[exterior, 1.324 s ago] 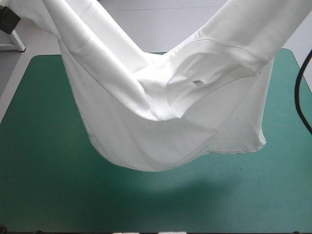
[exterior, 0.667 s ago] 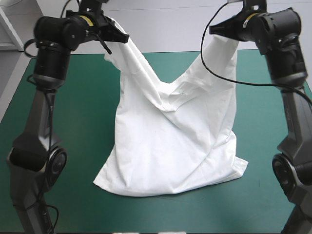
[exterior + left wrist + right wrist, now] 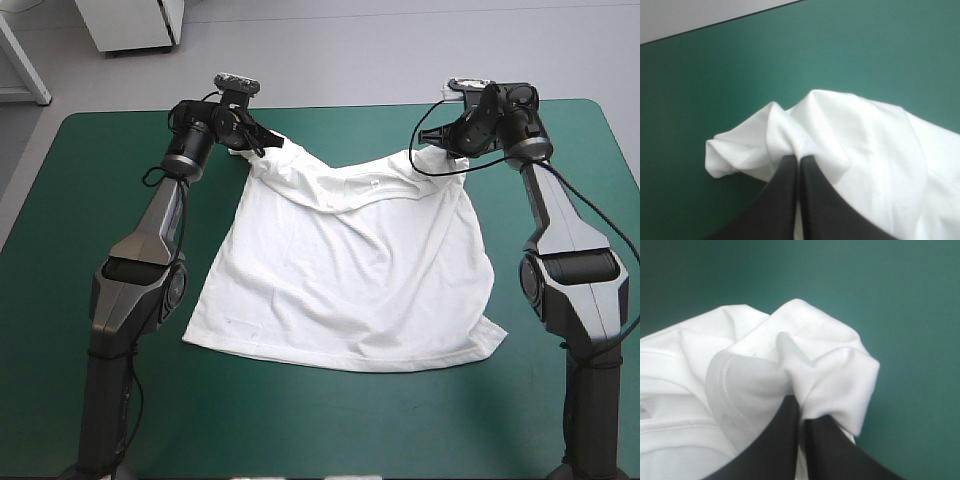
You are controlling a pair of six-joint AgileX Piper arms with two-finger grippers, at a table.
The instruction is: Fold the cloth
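T-shirt (image 3: 345, 275), white, lay spread at the frame's centre on the teal-green cover (image 3: 70, 220), hem toward the lower edge. At upper left, the left gripper (image 3: 262, 148) was clamped on one shoulder corner. At upper right, the right gripper (image 3: 447, 150) pinched the other. Step judged: laying flat. The next move likely calls for releasing both shoulder corners.
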